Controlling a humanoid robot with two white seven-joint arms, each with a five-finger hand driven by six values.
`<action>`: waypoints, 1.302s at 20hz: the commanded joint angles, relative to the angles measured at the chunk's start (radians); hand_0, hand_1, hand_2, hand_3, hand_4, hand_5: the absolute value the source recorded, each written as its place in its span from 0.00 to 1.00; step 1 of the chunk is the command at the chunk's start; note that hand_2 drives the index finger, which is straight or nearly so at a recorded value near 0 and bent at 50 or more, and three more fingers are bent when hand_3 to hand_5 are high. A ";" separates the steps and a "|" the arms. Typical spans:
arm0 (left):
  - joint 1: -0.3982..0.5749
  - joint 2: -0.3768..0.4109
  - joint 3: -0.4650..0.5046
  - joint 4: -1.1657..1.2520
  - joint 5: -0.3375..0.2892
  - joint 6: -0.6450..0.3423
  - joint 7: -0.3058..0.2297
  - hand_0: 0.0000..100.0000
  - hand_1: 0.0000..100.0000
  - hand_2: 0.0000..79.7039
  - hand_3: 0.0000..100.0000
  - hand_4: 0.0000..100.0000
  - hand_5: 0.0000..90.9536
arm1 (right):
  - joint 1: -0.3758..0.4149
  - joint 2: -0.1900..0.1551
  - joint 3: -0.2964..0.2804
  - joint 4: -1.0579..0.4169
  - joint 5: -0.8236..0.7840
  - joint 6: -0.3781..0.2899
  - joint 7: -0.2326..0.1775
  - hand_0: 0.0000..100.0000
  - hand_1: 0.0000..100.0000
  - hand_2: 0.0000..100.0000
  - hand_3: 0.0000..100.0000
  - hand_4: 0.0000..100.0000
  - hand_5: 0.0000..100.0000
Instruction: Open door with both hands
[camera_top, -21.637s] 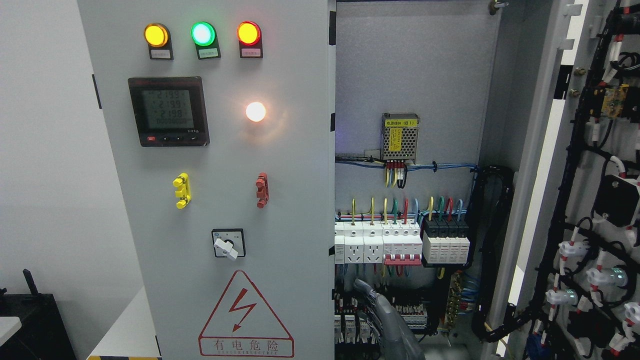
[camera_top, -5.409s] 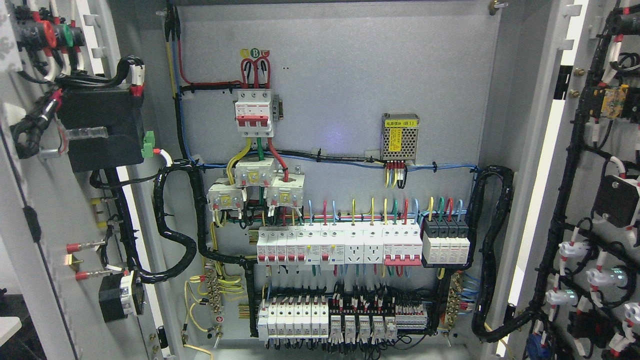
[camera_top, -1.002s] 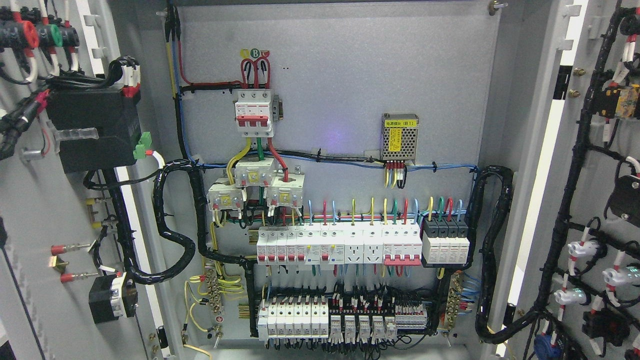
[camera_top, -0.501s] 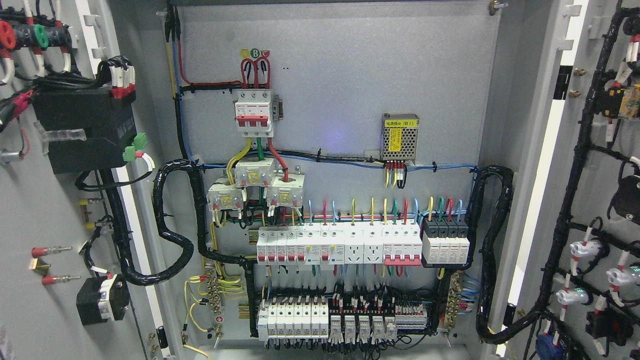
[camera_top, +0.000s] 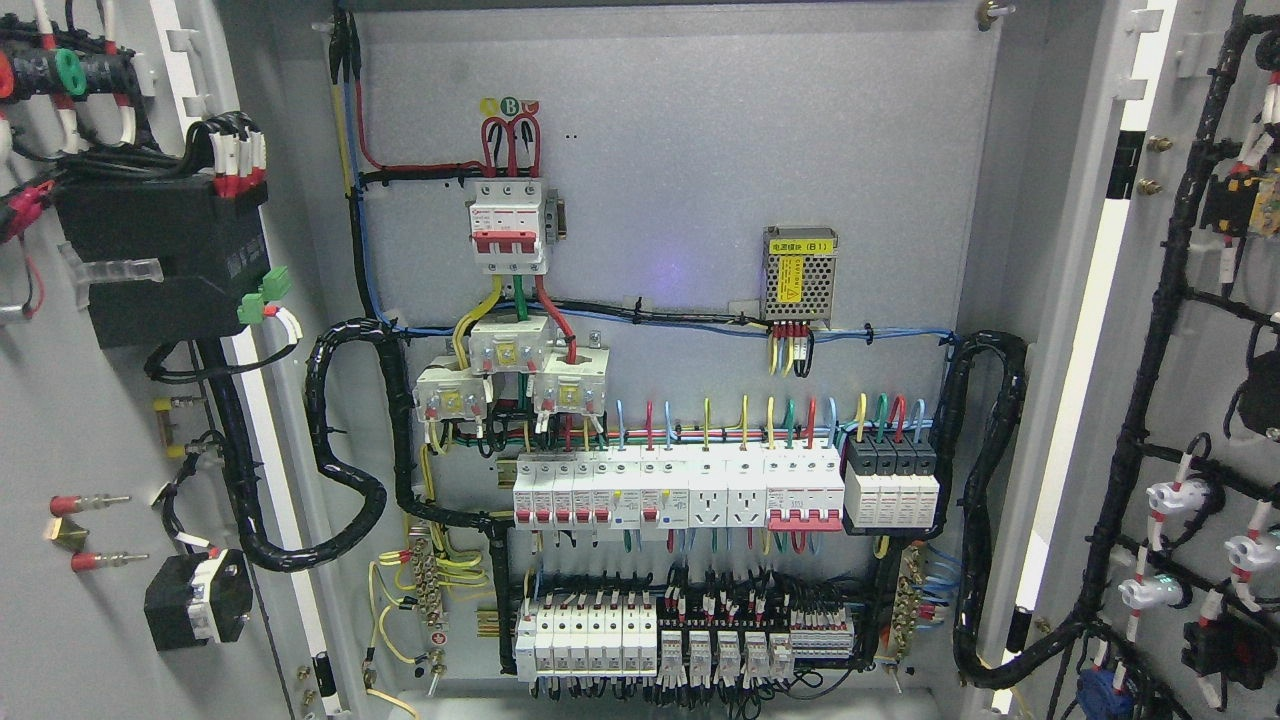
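Note:
Both grey cabinet doors stand swung wide. The left door (camera_top: 90, 620) shows its inner face at the picture's left, carrying a black meter box (camera_top: 160, 260) and black cable bundles. The right door (camera_top: 1180, 300) shows its inner face at the right, with black wiring and white lamp backs. Between them the cabinet's back panel (camera_top: 680, 180) is fully exposed, with a red-and-white main breaker (camera_top: 508, 225) and a row of white breakers (camera_top: 680, 490). Neither robot hand nor arm shows anywhere in the head view.
A metal-mesh power supply (camera_top: 800, 272) sits on the back panel at upper right. Thick black cable looms (camera_top: 985, 500) loop from each door into the cabinet. Terminal blocks (camera_top: 690, 640) line the bottom. A brass earth bar (camera_top: 430, 590) hangs at lower left.
Both doors have swung a little further outward over the last second: the left door's parts slid left, the right door's parts slid right. Much earlier the left door was closed.

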 joint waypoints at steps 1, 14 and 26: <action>0.028 0.025 0.014 -0.004 0.004 -0.684 0.000 0.00 0.00 0.00 0.00 0.03 0.00 | -0.004 -0.018 -0.043 0.020 -0.011 -0.105 0.001 0.00 0.00 0.00 0.00 0.00 0.00; 0.041 0.027 0.087 0.004 0.081 -0.718 0.002 0.00 0.00 0.00 0.00 0.03 0.00 | 0.006 -0.024 -0.054 0.031 -0.039 -0.115 0.003 0.00 0.00 0.00 0.00 0.00 0.00; 0.077 0.031 0.162 0.013 0.201 -0.818 0.002 0.00 0.00 0.00 0.00 0.03 0.00 | 0.002 -0.045 -0.053 0.028 -0.080 -0.118 0.057 0.00 0.00 0.00 0.00 0.00 0.00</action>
